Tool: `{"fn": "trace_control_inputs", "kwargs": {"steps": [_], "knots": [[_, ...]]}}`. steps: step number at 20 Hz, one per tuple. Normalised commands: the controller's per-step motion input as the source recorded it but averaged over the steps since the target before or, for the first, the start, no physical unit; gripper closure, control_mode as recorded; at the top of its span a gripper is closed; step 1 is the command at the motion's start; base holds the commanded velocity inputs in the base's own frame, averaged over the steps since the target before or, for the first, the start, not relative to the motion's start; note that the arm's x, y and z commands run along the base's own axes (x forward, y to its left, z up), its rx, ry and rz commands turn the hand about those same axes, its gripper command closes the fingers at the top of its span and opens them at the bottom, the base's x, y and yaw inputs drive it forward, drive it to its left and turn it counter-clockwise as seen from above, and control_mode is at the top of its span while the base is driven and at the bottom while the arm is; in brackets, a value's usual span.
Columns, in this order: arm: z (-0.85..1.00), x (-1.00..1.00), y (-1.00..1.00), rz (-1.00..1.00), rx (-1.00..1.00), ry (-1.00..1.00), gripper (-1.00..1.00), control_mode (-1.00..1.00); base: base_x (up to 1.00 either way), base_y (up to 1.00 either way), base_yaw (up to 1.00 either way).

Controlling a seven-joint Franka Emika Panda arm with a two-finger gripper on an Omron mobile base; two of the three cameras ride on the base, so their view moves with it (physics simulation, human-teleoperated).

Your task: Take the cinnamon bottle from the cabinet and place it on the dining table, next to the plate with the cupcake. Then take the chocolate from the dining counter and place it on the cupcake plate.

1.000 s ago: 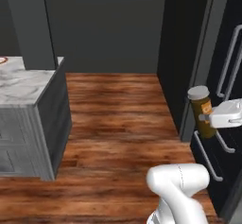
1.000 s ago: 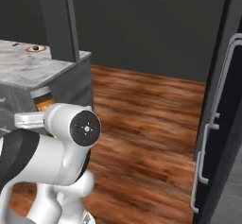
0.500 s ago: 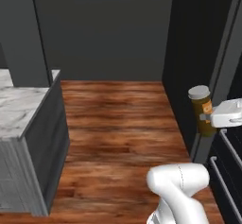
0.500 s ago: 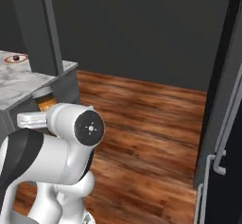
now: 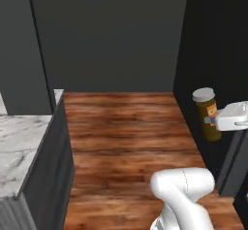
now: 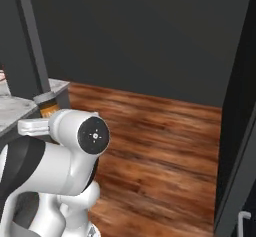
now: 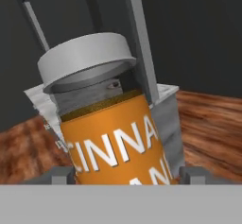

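As the base has driven forward since half a second ago, the whole scene is seen shifted in both base views, while the cinnamon bottle (image 5: 207, 114) is kept at the same place beside the white hand, at the right edge of the left base view, in the air above the wooden floor (image 5: 131, 141) and in front of a black wall panel (image 5: 213, 54). The bottle is held upright, and in the hand view it is seen pinched from both sides by the gripper (image 7: 125, 175), whose grey fingertips (image 7: 57, 176) are pressed against the orange label at its lower part. The bottle is a small cylinder with a broad flat grey cap, a band of brown contents under it, and a smooth orange label with white block letters. The marble table (image 5: 19, 149), white with grey veins and a dark grey side, is cut by the left edge of the left base view and now looks nearer than before; in the right base view only its corner (image 6: 15, 106) is seen, partly behind a dark post (image 6: 31, 41). The floor is made of glossy reddish-brown planks with dark grain. The back wall (image 6: 140, 36) is plain, flat and dark grey. The arm's rounded white joint (image 6: 82, 133) is seen in front.
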Motion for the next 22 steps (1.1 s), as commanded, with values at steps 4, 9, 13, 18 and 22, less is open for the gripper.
{"fn": "trace_control_inputs", "kwargs": {"steps": [4,9,13,18,22], "knots": [[0.0,0.0,0.0,0.0,0.0,0.0,1.0,1.0,1.0,0.28,-0.04],[0.0,0.0,0.0,0.0,0.0,0.0,1.0,1.0,1.0,0.32,-0.03],[0.0,0.0,0.0,0.0,0.0,0.0,1.0,1.0,1.0,0.23,0.0],[0.0,0.0,0.0,0.0,0.0,0.0,1.0,1.0,1.0,0.17,0.0],[0.0,0.0,0.0,0.0,0.0,0.0,1.0,1.0,1.0,0.02,0.14]]}}
